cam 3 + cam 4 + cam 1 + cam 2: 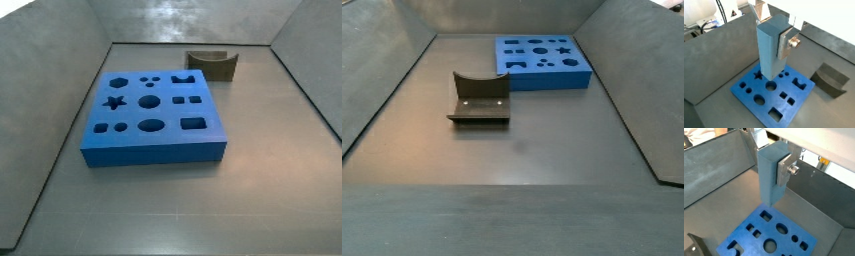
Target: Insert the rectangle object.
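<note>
In both wrist views my gripper (774, 41) (771, 168) is shut on the rectangle object (769, 52) (768, 180), a long light-blue bar that hangs upright. One silver finger (787, 44) (786, 172) presses its side; the other finger is hidden behind the bar. The bar's lower end hangs over an edge of the big blue block with shaped holes (771, 100) (774, 235). Both side views show the block (154, 115) (543, 62) lying flat on the floor. The gripper and bar are out of view in both side views.
The olive-brown curved holder (831, 80) (693, 245) (211, 63) (480, 100) stands on the grey floor beside the block. Sloping grey walls (54, 60) (629, 70) enclose the floor on all sides.
</note>
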You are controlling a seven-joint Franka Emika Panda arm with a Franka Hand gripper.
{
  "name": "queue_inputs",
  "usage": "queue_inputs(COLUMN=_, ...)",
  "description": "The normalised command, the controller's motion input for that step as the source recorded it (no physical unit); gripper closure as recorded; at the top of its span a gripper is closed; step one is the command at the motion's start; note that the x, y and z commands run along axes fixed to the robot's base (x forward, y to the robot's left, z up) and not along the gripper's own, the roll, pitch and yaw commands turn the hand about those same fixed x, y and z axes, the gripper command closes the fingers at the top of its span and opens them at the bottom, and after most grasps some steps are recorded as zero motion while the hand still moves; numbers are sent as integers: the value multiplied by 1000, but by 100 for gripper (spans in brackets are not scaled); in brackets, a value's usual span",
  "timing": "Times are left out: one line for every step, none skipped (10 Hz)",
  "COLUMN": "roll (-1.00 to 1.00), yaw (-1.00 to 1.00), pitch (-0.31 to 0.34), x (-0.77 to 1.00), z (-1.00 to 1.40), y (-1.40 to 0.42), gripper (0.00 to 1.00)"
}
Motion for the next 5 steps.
queue_inputs(roll=232, yaw=8, pitch=-316, x=-422, z=-355, y=191, gripper=100)
queue_inputs(roll=159, yaw=9, pitch=-340, x=-336, z=-242, y=125, gripper=100)
queue_inputs(roll=99, yaw=7, pitch=-287, x=-203, z=-114, y=63, gripper=100)
queue_inputs(roll=79, yaw=5, pitch=-215, x=-98, z=-63, y=26, gripper=100)
queue_inputs(roll=-70, yaw=-205, pitch=431, x=306, z=409, y=-252, gripper=100)
